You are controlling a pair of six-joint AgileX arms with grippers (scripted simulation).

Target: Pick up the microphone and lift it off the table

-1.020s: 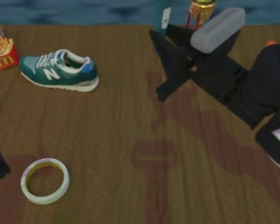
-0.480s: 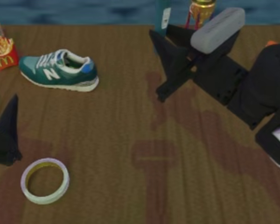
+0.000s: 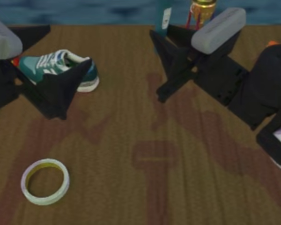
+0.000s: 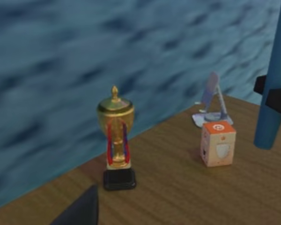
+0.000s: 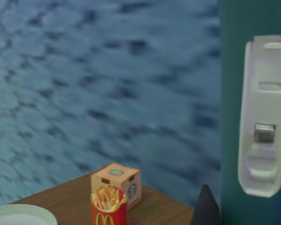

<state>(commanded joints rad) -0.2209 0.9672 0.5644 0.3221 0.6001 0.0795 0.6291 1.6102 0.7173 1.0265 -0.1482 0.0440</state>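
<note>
The teal-blue microphone [image 3: 163,14] hangs upright above the back of the wood-grain table [image 3: 131,140]. My right gripper [image 3: 161,32] is shut on its lower body. In the right wrist view the microphone [image 5: 234,93] fills the side, its white switch patch facing the camera, and one fingertip [image 5: 205,206] stands against it. From the left wrist the microphone [image 4: 269,131] shows its lower end clear of the wood, a dark finger clamped on its side. My left gripper [image 3: 70,44] is open, raised over the sneaker at the back left.
A teal sneaker [image 3: 86,75] lies under the left gripper and a tape roll [image 3: 45,182] at the front left. The gold trophy [image 3: 203,10], an orange box [image 4: 218,143] and a phone stand [image 4: 211,105] stand at the back right. Fries [image 5: 108,206], a carton and a plate sit far left.
My left arm has swung up from the front-left edge to above the sneaker, hiding the fries. The right arm and the microphone have stayed still.
</note>
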